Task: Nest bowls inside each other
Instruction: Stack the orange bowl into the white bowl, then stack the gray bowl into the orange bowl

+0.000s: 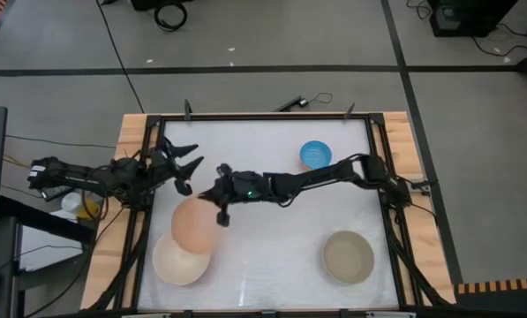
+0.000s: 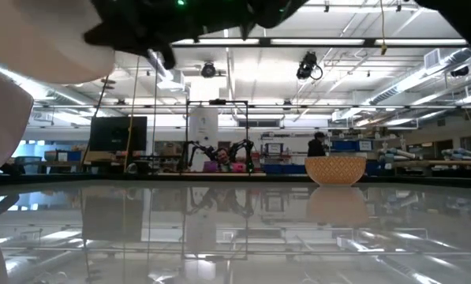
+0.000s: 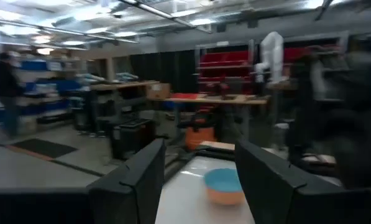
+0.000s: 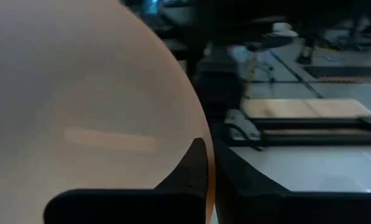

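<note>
My right gripper (image 1: 221,210) reaches across from the table's right and is shut on the salmon-orange bowl (image 1: 194,226). That bowl hangs tilted just above the far rim of the cream-white bowl (image 1: 178,261), which rests on the table near the front left. The blue bowl (image 1: 315,155) stands at the far right and the grey-beige bowl (image 1: 348,256) at the near right. My left gripper (image 1: 184,164) is open and raised at the far left, touching nothing. In its wrist view the blue bowl (image 3: 223,186) shows farther off, between its fingers. My right gripper pinches the salmon-orange bowl's rim (image 4: 207,186), on the side toward the table's far edge. One finger lies on each face of the wall, and one finger (image 4: 194,167) shows dark through it. The fingers come nearly level from the right. The bowl is lifted clear and tilted.
Black frame rails (image 1: 263,117) run round the white table top. A wide bare stretch of table (image 1: 272,256) lies between the cream-white and grey-beige bowls. Beyond the far edge stand room shelves, benches and a person (image 2: 317,146).
</note>
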Controlling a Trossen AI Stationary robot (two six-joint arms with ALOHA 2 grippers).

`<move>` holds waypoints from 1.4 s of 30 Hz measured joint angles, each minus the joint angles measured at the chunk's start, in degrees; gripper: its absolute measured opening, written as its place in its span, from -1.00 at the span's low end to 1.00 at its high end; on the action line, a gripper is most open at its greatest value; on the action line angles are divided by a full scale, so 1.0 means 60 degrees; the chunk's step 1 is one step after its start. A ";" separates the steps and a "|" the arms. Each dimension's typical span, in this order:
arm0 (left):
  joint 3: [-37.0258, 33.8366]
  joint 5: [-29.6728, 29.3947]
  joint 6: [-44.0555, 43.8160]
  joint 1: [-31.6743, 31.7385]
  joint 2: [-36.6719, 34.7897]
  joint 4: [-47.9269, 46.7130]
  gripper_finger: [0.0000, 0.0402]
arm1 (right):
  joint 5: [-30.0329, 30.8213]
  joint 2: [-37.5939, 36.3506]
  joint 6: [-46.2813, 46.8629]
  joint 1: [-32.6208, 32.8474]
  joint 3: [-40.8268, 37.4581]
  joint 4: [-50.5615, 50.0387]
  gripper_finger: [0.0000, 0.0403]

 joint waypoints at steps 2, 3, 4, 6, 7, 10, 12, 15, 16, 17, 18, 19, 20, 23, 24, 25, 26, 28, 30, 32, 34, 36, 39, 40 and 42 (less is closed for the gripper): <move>0.0046 -0.0256 0.0137 0.0004 -0.0151 -0.0197 -0.02 | -0.0117 0.0533 -0.0046 0.0081 0.0780 -0.0550 -0.94; 0.0046 -0.0338 0.0147 0.0000 -0.0211 -0.0317 -0.02 | -0.0167 0.0811 -0.0071 0.0117 0.1153 -0.0809 -0.94; 0.0046 -0.0348 0.0143 0.0000 -0.0264 -0.0392 -0.02 | -0.0168 0.1063 -0.0060 0.0152 0.1463 -0.1078 -0.94; 0.0046 -0.0364 0.0133 -0.0001 -0.0357 -0.0691 -0.02 | -0.0320 0.1525 -0.0068 0.0208 0.2073 -0.1200 -0.94; 0.0046 -0.0363 0.0074 -0.0004 -0.0391 -0.0833 -0.02 | -0.0457 0.1695 -0.0063 0.0225 0.2291 -0.1275 -0.94; 0.0046 -0.0409 -0.0158 0.0000 -0.0437 -0.1251 -0.02 | -0.0852 0.2188 -0.0066 0.0290 0.2859 -0.1122 -0.94; 0.0046 -0.0430 -0.0275 0.0000 -0.0433 -0.1461 -0.02 | -0.1062 0.2428 -0.0069 0.0335 0.3166 -0.1122 -0.94; 0.0042 -0.0538 -0.0346 0.0029 -0.0435 -0.1589 -0.02 | -0.1434 0.2534 -0.0185 0.0389 0.3390 -0.1152 -0.94; 0.0042 -0.0542 -0.0352 0.0029 -0.0439 -0.1611 -0.02 | -0.1481 0.2589 -0.0265 0.0418 0.3414 -0.1081 -0.94; 0.0042 -0.0542 -0.0371 0.0029 -0.0439 -0.1614 -0.02 | -0.1493 0.2612 -0.0339 0.0448 0.3424 -0.1028 -0.94; 0.0042 -0.0542 -0.0375 0.0029 -0.0439 -0.1614 -0.02 | -0.1482 0.2612 -0.0377 0.0468 0.3423 -0.1113 -0.94; 0.0042 -0.0542 -0.0378 0.0029 -0.0439 -0.1617 -0.02 | -0.1475 0.2617 -0.0394 0.0495 0.3420 -0.1152 -0.94; 0.0042 -0.0542 -0.0385 0.0029 -0.0439 -0.1624 -0.02 | -0.1475 0.2659 -0.0398 0.0510 0.3420 -0.1162 -0.94; 0.0042 -0.0537 -0.0509 0.0029 -0.0425 -0.1646 -0.02 | -0.1465 0.2666 -0.0351 0.0542 0.3413 -0.1231 -0.90; 0.0042 -0.0534 -0.0589 0.0029 -0.0428 -0.1673 -0.02 | -0.1468 0.2666 -0.0303 0.0550 0.3413 -0.1231 -0.88; 0.0042 -0.0534 -0.0669 0.0029 -0.0428 -0.1737 -0.02 | -0.1474 0.2666 -0.0280 0.0554 0.3413 -0.1227 -0.84; 0.0042 -0.0533 -0.0746 0.0029 -0.0428 -0.1806 -0.02 | -0.1486 0.2666 -0.0274 0.0554 0.3413 -0.1210 -0.80; 0.0042 -0.0531 -0.0851 0.0029 -0.0428 -0.1967 -0.02 | -0.1490 0.2666 -0.0268 0.0554 0.3413 -0.1181 -0.68; 0.0042 -0.0527 -0.0902 0.0029 -0.0428 -0.2042 -0.02 | -0.1490 0.2666 -0.0251 0.0561 0.3409 -0.1209 -0.55; 0.0038 -0.0527 -0.1005 0.0029 -0.0428 -0.2187 -0.02 | -0.1490 0.2666 -0.0198 0.0561 0.3409 -0.1199 -0.41; 0.0038 -0.0526 -0.1053 0.0029 -0.0428 -0.2213 -0.02 | -0.1353 0.2666 0.0150 0.0525 0.3409 -0.1196 -0.28; 0.0038 -0.0524 -0.1049 0.0029 -0.0428 -0.2241 -0.02 | -0.1151 0.2654 0.0596 0.0458 0.3409 -0.1254 -0.18; 0.0038 -0.0524 -0.1045 0.0029 -0.0428 -0.2249 -0.02 | -0.1016 0.2595 0.1017 0.0306 0.3403 -0.1458 -0.10; 0.0038 -0.0520 -0.1045 0.0029 -0.0428 -0.2251 -0.02 | -0.1020 0.2537 0.1147 0.0250 0.3425 -0.1593 -0.09; 0.0038 -0.0513 -0.1045 0.0029 -0.0428 -0.2262 -0.02 | -0.1046 0.2480 0.1348 0.0147 0.3488 -0.1919 -0.10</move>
